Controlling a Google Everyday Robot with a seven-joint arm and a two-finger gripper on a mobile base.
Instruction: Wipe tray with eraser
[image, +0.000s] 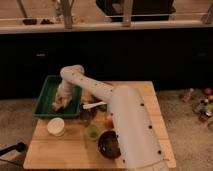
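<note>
Here's the pale wooden tabletop (60, 152), with the dark-green tray (46, 95) sitting at its far left corner and a white cup (56, 126) just in front of it. A small green cup (92, 132) and a dark round bowl (108, 144) stand toward the near middle. A white spoon-like utensil (93, 105) lies just right of the tray, and the gripper (59, 105) is low inside the tray's near end.

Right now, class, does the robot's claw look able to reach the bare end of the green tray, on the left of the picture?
Probably yes. The claw sits low inside the tray, toward its near right part. The green floor beside it, out to that end, shows nothing lying in the way.
</note>
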